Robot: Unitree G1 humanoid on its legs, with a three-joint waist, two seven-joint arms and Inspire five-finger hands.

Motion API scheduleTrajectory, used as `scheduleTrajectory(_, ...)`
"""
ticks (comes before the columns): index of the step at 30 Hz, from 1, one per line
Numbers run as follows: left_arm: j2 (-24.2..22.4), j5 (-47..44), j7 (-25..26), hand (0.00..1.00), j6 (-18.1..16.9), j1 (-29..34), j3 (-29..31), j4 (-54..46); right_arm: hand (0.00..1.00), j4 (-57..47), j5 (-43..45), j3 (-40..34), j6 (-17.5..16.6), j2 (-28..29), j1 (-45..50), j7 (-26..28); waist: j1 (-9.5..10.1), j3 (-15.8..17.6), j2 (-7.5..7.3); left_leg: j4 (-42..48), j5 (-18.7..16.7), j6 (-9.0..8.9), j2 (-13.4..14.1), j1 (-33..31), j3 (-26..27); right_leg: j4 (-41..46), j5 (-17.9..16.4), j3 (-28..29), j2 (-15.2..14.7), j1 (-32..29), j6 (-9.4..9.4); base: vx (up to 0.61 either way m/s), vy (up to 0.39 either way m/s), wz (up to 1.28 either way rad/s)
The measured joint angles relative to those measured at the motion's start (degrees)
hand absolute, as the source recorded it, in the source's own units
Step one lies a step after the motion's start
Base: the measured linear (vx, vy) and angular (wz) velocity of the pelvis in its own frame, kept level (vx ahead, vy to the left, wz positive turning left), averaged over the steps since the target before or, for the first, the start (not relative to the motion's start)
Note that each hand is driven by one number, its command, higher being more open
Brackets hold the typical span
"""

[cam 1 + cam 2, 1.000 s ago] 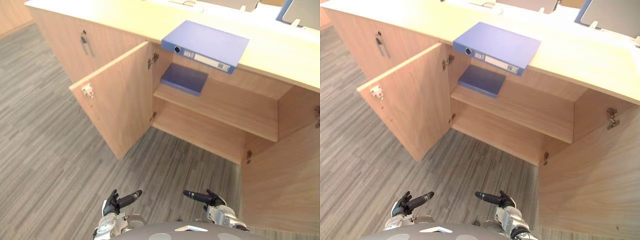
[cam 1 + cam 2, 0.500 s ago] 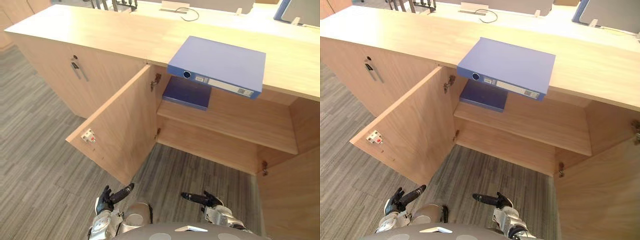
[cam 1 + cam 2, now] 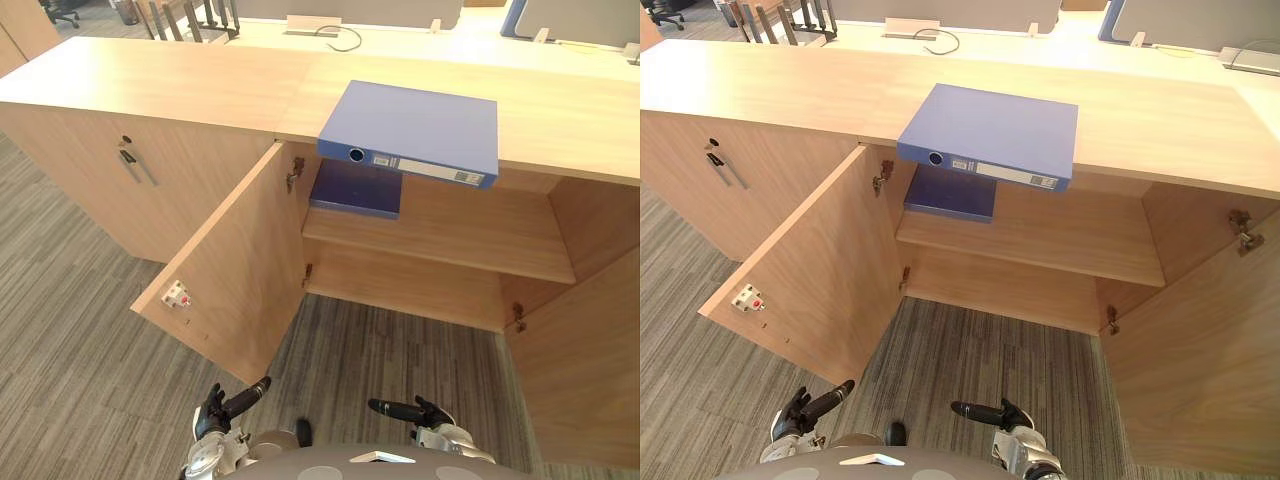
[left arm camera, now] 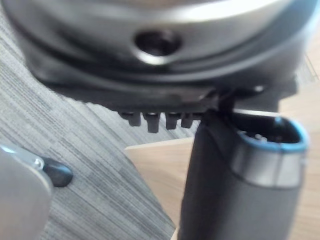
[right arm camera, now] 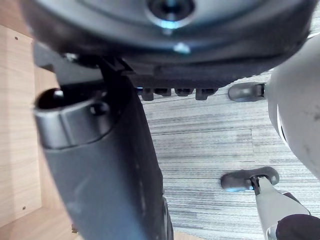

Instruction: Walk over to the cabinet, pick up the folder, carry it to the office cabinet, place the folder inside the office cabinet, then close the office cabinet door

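camera has swung squarer to the folder (image 3: 415,130) on the bench (image 3: 180,85); left robot hand (image 3: 222,408) and right robot hand (image 3: 418,411) spread, empty; grasp pending

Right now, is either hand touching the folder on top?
Apart. Left eye view: left hand and right hand hang over the floor; the folder lies on the cabinet.

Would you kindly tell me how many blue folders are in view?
2: one folder on the cabinet top, overhanging its edge; a second folder on the upper shelf beneath. More may be hidden.
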Motion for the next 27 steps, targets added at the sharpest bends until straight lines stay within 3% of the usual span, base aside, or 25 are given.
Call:
scheduleTrajectory(5,0.06,0.01,0.11,1.00,0.00,0.09,-0.69,0.03,1.00,0.01,-0.16,0.00,0.02,0.28,0.79,0.00,-0.25,-0.06,0.10,-6.31,1.90,-1.42,-1.37,3.36,-2.82,0.13,-0.17,-0.49,-0.53,-0.37,-0.15,-0.11,0.002,-0.15)
scheduleTrajectory(8,1.45,0.10,-0.07,1.00,0.07,0.35,-6.91,-1.56,1.00,-0.02,-1.46,0.02,0.01,0.19,1.38,0.01,-0.56,-0.25,0.33,-7.12,3.23,-1.15,-1.17,3.52,-3.48,0.13,-0.33,-0.54,-0.21,-0.52,0.02,-0.04,-0.032,0.00)
scheduleTrajectory(11,4.10,0.16,-2.97,1.00,0.23,3.34,-15.91,-10.69,1.00,0.01,-2.35,1.01,0.01,-0.24,1.51,0.02,-0.66,-0.28,0.40,-7.22,3.86,-0.54,-1.16,3.47,-3.86,0.17,-0.27,-0.46,-0.10,-0.60,0.56,0.00,-0.012,0.01)
scheduleTrajectory(13,6.96,-4.67,-9.05,1.00,0.48,5.53,-21.74,-21.69,1.00,0.01,-4.61,1.96,-0.01,-0.32,1.14,0.29,-0.77,-0.31,0.42,-7.21,4.19,-0.05,-1.14,3.36,-3.82,0.09,-0.06,-0.22,-0.06,-0.81,0.96,0.03,-0.027,-0.05)
scheduleTrajectory(19,11.69,-18.93,-19.39,1.00,1.25,3.42,-25.32,-38.14,1.00,0.31,-6.89,5.49,-0.11,-0.37,0.13,2.71,-2.17,-1.41,0.81,-7.17,4.43,0.32,-0.86,3.40,-3.34,-0.08,0.04,1.24,0.16,-1.39,1.06,0.02,-0.030,-0.12)
scheduleTrajectory(23,12.60,-23.81,-20.17,1.00,1.34,1.87,-26.87,-42.65,1.00,0.55,-6.95,7.22,-0.07,-0.49,0.05,3.74,-2.09,-1.74,0.81,-7.13,4.43,0.32,-0.27,3.67,-3.08,-0.03,0.10,1.76,0.66,-1.38,1.05,-0.02,-0.050,-0.07)
scheduleTrajectory(27,15.41,-24.75,-21.22,1.00,3.94,2.12,-31.94,-45.73,1.00,1.05,-6.95,9.62,-0.05,-1.35,0.06,4.60,-2.09,-2.43,1.59,-7.28,4.41,0.30,0.02,4.42,-2.15,0.05,0.41,2.68,0.75,-1.29,1.04,-0.05,-0.021,-0.14)
